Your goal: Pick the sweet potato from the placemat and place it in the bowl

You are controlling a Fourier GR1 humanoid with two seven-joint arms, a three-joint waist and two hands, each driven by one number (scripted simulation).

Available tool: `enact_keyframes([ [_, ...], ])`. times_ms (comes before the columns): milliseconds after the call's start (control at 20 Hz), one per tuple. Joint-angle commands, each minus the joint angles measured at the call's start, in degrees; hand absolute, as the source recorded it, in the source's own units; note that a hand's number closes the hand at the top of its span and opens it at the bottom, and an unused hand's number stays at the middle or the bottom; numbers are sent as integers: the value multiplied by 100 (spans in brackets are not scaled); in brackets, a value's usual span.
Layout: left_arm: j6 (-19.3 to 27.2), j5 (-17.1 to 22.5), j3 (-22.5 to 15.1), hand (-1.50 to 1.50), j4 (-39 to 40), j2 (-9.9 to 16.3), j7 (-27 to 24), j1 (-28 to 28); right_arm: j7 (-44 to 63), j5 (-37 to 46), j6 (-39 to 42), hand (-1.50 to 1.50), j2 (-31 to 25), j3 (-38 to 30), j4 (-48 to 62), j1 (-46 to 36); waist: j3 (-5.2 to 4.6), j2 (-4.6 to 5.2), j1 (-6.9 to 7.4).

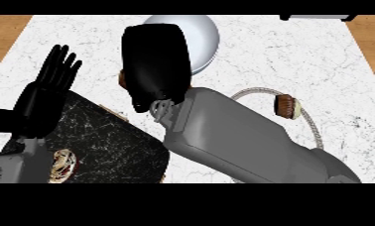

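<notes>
My right hand [155, 66] hovers at the middle of the counter, its back toward me, fingers curled downward. A brown sliver of the sweet potato [122, 78] peeks out at the hand's left edge; the rest is hidden under the hand. The white bowl [199, 34] stands just behind and to the right of the hand, partly covered by it. The dark marbled placemat [110, 143] lies at the lower left, below the hand. My left hand [45, 91] rests open with fingers up at the left edge, over the placemat's far corner.
A thin rope loop [254, 91] lies at the right, mostly hidden by my right forearm, with a brown cupcake [287, 106] on it. A gold and red patterned item [63, 163] shows on the placemat's near left. A white object [315, 17] sits at the far right edge.
</notes>
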Motion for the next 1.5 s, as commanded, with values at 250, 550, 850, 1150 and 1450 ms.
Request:
enact_keyframes([
  [250, -223, -87, -2, 0, -152, -57, -322, 534, -359, 570, -1047, 150, 30, -774, 1254, -276, 2, 18, -17],
  [550, 16, -56, -71, 0, -257, -147, 102, 41, -1879, 374, -2001, 150, -138, -1849, 3098, -773, 2, 75, 89],
  [850, -96, -129, -44, 0, -52, -185, -132, 162, -3018, 281, -2585, 150, -184, -2344, 4474, -1052, 1, 84, 105],
  [1150, -39, -71, -54, 0, 73, -164, 129, -351, -3472, 209, -2534, 150, -194, -2598, 5859, -1235, -1, 181, 253],
  [1450, -137, -173, -205, 0, 31, -282, -127, -143, -3651, -314, -2106, -150, -377, -3209, 6500, -1290, 1, 236, 401],
])
